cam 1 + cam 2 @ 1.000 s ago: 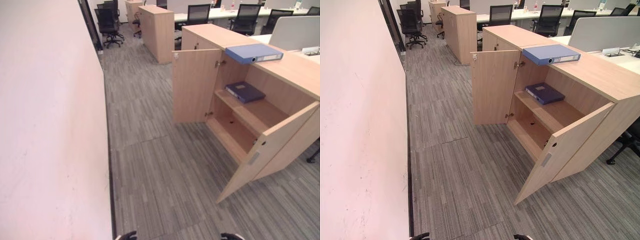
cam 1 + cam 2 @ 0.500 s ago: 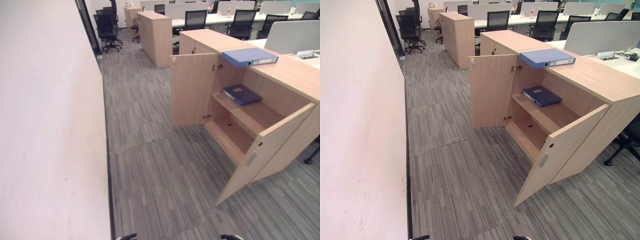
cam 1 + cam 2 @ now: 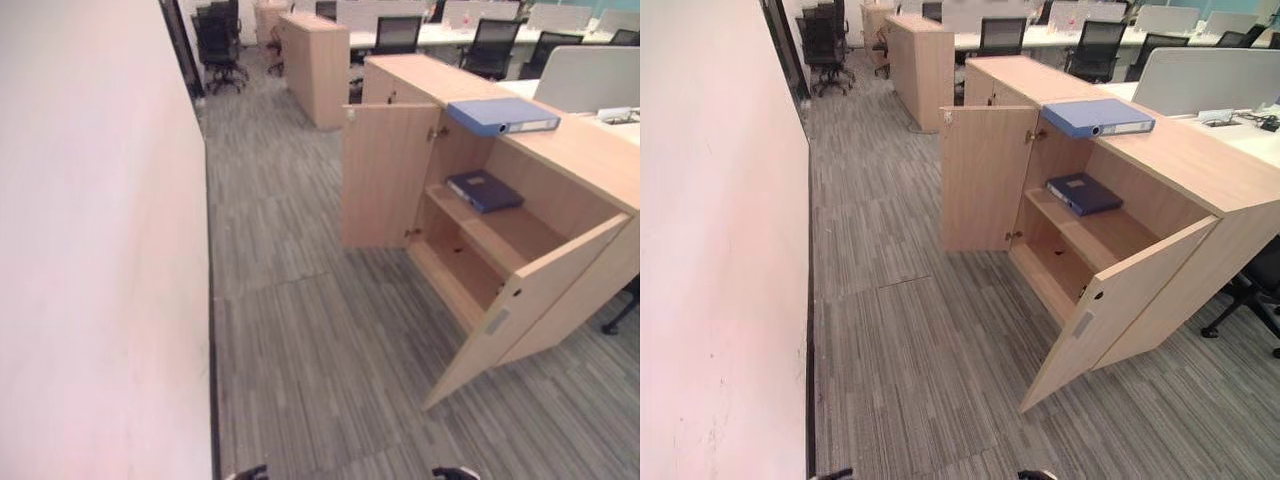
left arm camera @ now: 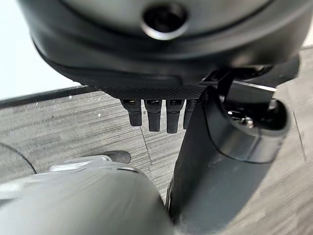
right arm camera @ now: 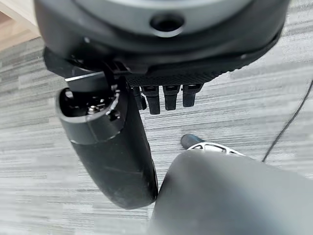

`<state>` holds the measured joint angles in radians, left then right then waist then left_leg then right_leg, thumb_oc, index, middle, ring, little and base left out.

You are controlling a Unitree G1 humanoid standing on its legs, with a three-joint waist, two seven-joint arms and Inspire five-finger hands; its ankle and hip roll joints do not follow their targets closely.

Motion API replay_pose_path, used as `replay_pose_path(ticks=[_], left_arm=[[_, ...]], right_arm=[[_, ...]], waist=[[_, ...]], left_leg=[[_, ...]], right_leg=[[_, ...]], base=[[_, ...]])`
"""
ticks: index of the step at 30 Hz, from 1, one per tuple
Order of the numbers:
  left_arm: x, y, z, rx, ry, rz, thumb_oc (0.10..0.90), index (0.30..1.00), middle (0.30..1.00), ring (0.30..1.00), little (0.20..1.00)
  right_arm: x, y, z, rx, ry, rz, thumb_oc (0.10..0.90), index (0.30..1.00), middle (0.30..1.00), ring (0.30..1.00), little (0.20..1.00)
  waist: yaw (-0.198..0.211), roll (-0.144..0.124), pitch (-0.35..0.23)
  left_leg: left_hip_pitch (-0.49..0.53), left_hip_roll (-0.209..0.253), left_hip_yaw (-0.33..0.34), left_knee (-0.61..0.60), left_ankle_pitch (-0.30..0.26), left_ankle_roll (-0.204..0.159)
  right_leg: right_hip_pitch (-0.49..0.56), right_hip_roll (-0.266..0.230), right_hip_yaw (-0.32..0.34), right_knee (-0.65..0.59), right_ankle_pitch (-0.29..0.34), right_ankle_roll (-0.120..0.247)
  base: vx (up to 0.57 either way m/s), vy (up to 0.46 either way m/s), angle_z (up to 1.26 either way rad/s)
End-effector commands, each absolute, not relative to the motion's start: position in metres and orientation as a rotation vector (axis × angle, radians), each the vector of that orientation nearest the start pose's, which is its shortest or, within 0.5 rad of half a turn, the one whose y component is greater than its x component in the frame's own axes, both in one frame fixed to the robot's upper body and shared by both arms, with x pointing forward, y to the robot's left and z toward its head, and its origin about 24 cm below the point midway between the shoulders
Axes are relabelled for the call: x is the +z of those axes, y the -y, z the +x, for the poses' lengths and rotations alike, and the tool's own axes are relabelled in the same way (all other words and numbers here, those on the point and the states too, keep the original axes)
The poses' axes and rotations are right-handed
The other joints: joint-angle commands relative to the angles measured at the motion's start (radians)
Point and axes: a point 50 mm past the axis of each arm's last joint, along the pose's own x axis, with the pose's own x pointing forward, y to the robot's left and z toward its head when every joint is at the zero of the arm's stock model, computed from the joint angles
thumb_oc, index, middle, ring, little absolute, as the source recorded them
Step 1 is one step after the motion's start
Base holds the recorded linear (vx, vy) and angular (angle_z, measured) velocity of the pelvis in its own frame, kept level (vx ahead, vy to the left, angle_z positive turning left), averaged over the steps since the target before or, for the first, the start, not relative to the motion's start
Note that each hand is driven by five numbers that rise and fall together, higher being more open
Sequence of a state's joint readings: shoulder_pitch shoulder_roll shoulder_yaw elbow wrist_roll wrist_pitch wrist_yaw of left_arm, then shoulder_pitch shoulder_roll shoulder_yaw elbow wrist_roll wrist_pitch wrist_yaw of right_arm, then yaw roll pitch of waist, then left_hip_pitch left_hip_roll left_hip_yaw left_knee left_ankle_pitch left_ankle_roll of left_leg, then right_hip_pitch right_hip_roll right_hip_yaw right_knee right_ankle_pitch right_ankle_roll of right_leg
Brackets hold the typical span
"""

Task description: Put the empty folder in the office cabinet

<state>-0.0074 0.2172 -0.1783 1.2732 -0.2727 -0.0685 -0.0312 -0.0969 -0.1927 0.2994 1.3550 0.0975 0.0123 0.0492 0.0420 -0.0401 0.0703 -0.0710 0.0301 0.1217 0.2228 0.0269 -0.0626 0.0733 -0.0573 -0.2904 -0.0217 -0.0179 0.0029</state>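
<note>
Lighting is even and bright, diffuse from overhead. The wall (image 3: 90, 250) shows a pale pink wash with mild glare. The cabinet (image 3: 560, 150) interior is shaded under its top. Straight lines bow toward the frame edges. Both wrist views are blurred at close range; the floor (image 5: 244, 112) beyond is sharper.

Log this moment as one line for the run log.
cabinet: both doors open | light blue folder: flat on cabinet top | dark blue folder: on upper shelf | left hand: open, empty | right hand: open, empty
</note>
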Motion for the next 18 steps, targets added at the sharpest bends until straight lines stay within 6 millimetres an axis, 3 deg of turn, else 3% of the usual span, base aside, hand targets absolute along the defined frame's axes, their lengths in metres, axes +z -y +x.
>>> replay_pose_path(ticks=[1,3,5,6,9,10,11,14,18], left_arm=[[-0.171,-0.198,0.075,0.089,-1.251,0.01,0.8,0.9,0.9,0.9,0.9],[-0.172,-0.2,0.073,0.093,-1.256,0.011,0.8,0.9,0.9,0.9,0.9],[-0.172,-0.203,0.067,0.111,-1.27,0.015,0.8,0.9,0.9,0.9,0.9],[-0.173,-0.205,0.061,0.134,-1.284,0.012,0.8,0.9,0.9,0.9,0.9],[-0.173,-0.207,0.059,0.148,-1.293,0.009,0.8,0.9,0.9,0.9,0.9],[-0.175,-0.209,0.043,0.165,-1.345,0.008,0.8,0.9,0.9,0.9,0.9],[-0.176,-0.211,0.037,0.167,-1.368,0.023,0.8,0.9,0.9,0.9,0.9],[-0.175,-0.216,0.029,0.187,-1.38,0.024,0.8,0.9,0.9,0.9,0.9],[-0.173,-0.223,0.033,0.203,-1.362,0.037,0.8,0.9,0.9,0.9,0.9]], right_arm=[[-0.166,0.242,0.071,0.066,-1.438,-0.408,0.8,0.9,0.9,0.9,0.9],[-0.165,0.244,0.07,0.058,-1.441,-0.408,0.8,0.9,0.9,0.9,0.9],[-0.164,0.248,0.071,0.045,-1.439,-0.414,0.8,0.9,0.9,0.9,0.9],[-0.163,0.252,0.071,0.037,-1.436,-0.422,0.8,0.9,0.9,0.9,0.9],[-0.163,0.253,0.072,0.033,-1.434,-0.425,0.8,0.9,0.9,0.9,0.9],[-0.164,0.252,0.065,0.051,-1.455,-0.429,0.8,0.9,0.9,0.9,0.9],[-0.165,0.251,0.062,0.057,-1.465,-0.423,0.8,0.9,0.9,0.9,0.9],[-0.167,0.245,0.056,0.082,-1.481,-0.409,0.8,0.9,0.9,0.9,0.9],[-0.168,0.236,0.065,0.127,-1.46,-0.417,0.8,0.9,0.9,0.9,0.9]], waist=[[0.028,0.008,0.065],[0.034,0.004,0.064],[0.054,0.013,0.069],[0.062,0.037,0.072],[0.068,0.043,0.075],[0.071,0.06,0.048],[0.066,0.062,0.035],[0.075,0.051,0.001],[0.095,0.031,-0.009]], left_leg=[[-0.111,0.068,0.031,0.124,0.004,0.004],[-0.134,0.054,0.026,0.098,0.012,0.006],[-0.185,0.03,0.001,-0.073,0.119,-0.02],[-0.207,0.037,-0.006,-0.261,0.203,-0.038],[-0.217,0.04,-0.016,-0.31,0.22,-0.049],[-0.201,0.047,-0.046,-0.31,0.195,-0.051],[-0.187,0.055,-0.032,-0.31,0.205,-0.063],[-0.145,0.051,0.0,-0.31,0.2,-0.052],[-0.113,0.028,0.037,-0.31,0.167,-0.019]], right_leg=[[0.095,0.028,-0.031,-0.066,-0.024,0.008],[0.094,0.025,-0.027,-0.066,-0.027,0.012],[0.096,0.028,-0.021,-0.066,-0.039,0.019],[0.101,0.042,-0.022,-0.066,-0.045,0.019],[0.109,0.045,-0.016,-0.066,-0.052,0.019],[0.13,0.056,-0.001,-0.066,-0.072,0.033],[0.147,0.048,0.0,-0.066,-0.084,0.04],[0.165,0.001,0.013,-0.066,-0.089,0.061],[0.16,-0.061,0.023,-0.066,-0.071,0.1]], base=[[0.06,-0.003,0.25],[0.09,0.041,0.09],[0.19,0.17,0.04],[0.16,0.179,0.05],[0.15,0.128,0.08],[0.31,0.193,-0.14],[0.42,0.267,-0.31],[0.34,0.217,-0.44],[0.26,0.189,-0.31]])
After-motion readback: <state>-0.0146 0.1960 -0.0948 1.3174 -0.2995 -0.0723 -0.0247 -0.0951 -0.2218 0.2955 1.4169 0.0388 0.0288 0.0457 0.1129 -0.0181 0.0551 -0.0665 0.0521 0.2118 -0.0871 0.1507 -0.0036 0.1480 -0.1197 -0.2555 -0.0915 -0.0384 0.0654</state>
